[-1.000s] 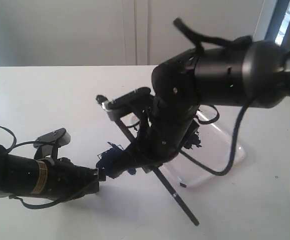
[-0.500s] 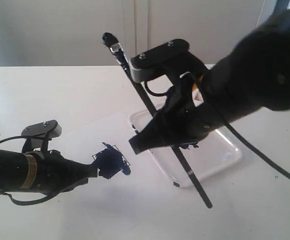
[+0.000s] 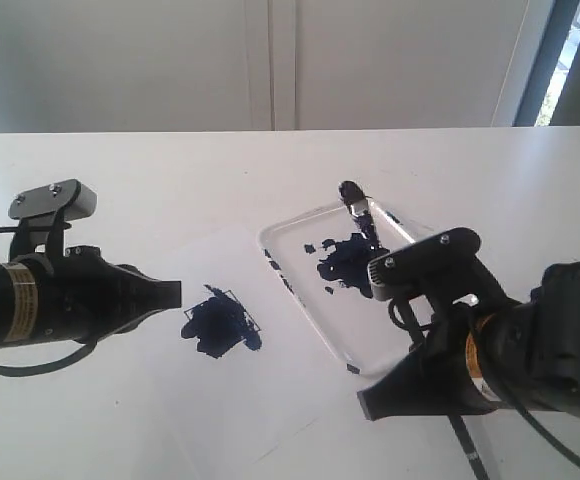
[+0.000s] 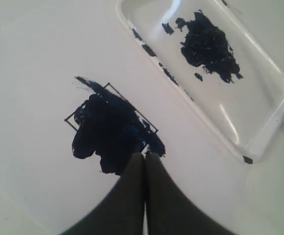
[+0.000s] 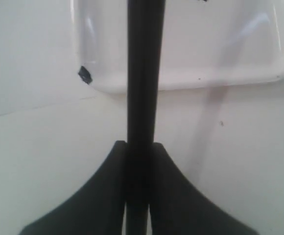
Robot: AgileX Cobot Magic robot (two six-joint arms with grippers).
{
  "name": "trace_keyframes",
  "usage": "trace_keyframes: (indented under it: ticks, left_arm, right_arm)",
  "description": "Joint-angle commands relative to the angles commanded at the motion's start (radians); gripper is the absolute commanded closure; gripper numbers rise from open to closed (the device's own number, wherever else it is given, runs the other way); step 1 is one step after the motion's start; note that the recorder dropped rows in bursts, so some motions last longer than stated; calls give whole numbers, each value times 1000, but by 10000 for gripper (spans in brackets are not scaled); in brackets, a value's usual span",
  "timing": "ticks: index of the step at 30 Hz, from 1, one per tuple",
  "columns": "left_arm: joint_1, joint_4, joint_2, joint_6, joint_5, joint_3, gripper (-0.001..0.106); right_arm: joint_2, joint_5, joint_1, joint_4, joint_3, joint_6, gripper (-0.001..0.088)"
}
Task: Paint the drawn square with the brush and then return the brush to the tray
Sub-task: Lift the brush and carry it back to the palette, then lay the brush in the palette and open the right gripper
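Nearest the camera, my right pincer (image 3: 372, 400) is clamped on the black handle of the brush (image 3: 360, 212), low over the white worktop (image 3: 120, 170) just off the tray's near corner. From there the handle runs across the tray (image 3: 300, 255) and past its dark blue paint blob (image 3: 348, 262), with the ferrule and bristles up at the far rim. To the left, my left pincer (image 3: 175, 292) has its fingers pressed together on nothing. Its tip is well above the worktop, pointing toward the drawn square (image 3: 222, 322). The square lies on the paper (image 3: 200, 260) beside the tray, blotched dark blue, with paint spilling past its pen outline.
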Motion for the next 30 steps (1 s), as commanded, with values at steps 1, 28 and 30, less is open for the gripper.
trace_keyframes:
  ticks: [1, 28, 30]
  left_arm:
    - [0, 7, -26, -5, 0, 2, 1053]
    - [0, 61, -361, -62, 62, 79, 1053]
    - [0, 65, -361, -62, 85, 79, 1053]
  right_arm:
    - [40, -4, 0, -41, 0, 53, 868]
    - [279, -64, 0, -338, 0, 423, 432]
    - [268, -81, 0, -346, 0, 423, 299]
